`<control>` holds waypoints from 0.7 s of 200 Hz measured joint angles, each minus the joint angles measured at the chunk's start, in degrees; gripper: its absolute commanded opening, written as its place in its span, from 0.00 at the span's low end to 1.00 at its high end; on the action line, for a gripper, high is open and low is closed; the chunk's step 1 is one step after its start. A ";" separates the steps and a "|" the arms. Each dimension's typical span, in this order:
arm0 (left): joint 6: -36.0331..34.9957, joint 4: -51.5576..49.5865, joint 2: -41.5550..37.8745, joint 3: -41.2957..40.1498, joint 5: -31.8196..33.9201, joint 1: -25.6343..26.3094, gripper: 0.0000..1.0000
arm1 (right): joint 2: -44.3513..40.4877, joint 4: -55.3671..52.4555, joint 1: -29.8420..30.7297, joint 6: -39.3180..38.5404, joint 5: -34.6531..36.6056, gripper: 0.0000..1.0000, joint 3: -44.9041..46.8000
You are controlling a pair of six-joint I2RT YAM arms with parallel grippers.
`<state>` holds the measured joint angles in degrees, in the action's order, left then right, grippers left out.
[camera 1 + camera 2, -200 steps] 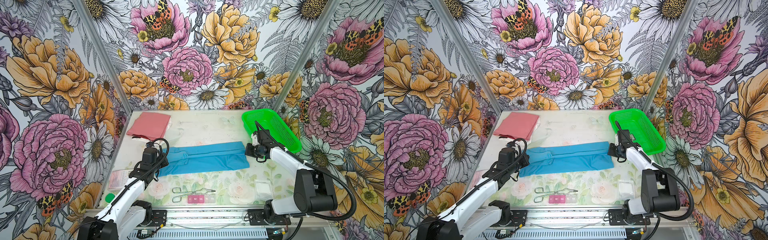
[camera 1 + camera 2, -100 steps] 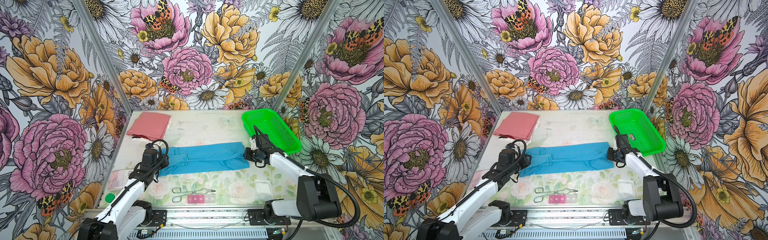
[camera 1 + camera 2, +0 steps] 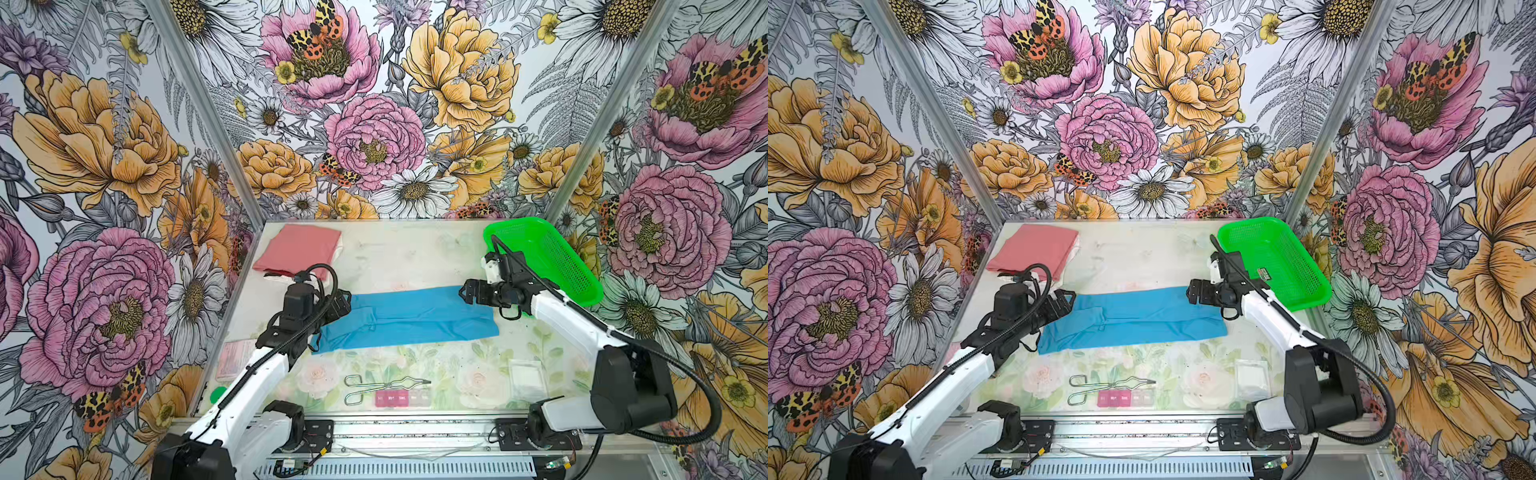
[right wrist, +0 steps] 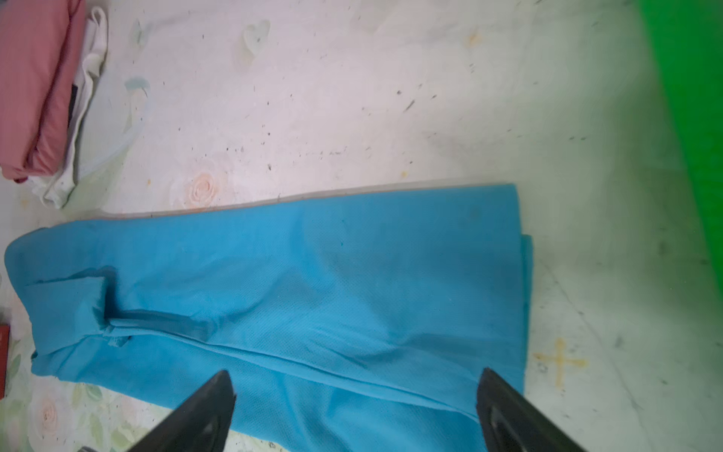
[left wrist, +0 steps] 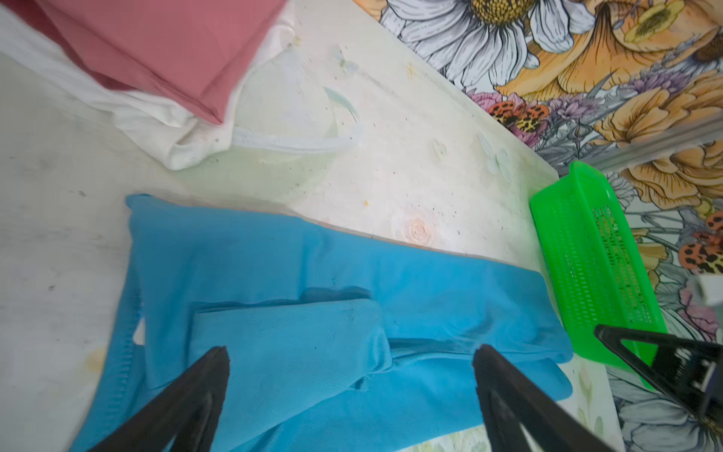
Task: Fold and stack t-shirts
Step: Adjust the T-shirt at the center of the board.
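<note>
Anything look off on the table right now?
Two things. The blue t-shirt lies as a long strip, but its sleeve is bunched on top at the collar end. In the far stack, the white t-shirt pokes out rumpled from under the pink t-shirt.

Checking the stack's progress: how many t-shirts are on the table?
3 seen: blue shirt spread mid-table, pink shirt atop the white shirt at the far left corner; others may hide beneath.
</note>
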<state>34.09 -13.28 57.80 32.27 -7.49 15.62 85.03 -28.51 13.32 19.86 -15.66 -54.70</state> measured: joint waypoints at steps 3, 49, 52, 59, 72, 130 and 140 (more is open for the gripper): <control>0.15 0.42 0.70 0.00 -0.11 0.46 0.99 | 1.20 -0.02 0.39 -0.02 -0.13 0.99 -0.35; 5.60 7.82 10.60 -0.37 0.59 4.92 0.99 | 10.25 -1.16 4.00 0.28 1.68 0.99 -1.51; 6.08 8.31 11.19 -0.46 0.90 5.01 0.99 | 10.45 -1.27 4.09 0.35 2.16 0.99 -1.51; 6.93 9.38 12.41 -0.81 1.62 5.22 0.99 | 10.78 -1.42 4.37 0.76 3.10 0.99 -1.46; 8.52 10.93 14.88 -1.29 2.89 5.42 0.99 | 10.97 -1.44 4.74 1.77 4.66 0.99 -1.09; 12.59 19.34 26.82 0.02 6.10 6.95 0.99 | 7.65 1.86 9.14 4.17 10.97 0.99 4.72; 12.70 21.00 29.00 1.38 6.38 7.08 0.99 | 6.73 2.67 9.51 4.42 11.23 0.99 5.90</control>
<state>46.78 7.73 86.80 33.65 -1.10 22.70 91.77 -25.85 22.83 24.27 -4.43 -48.80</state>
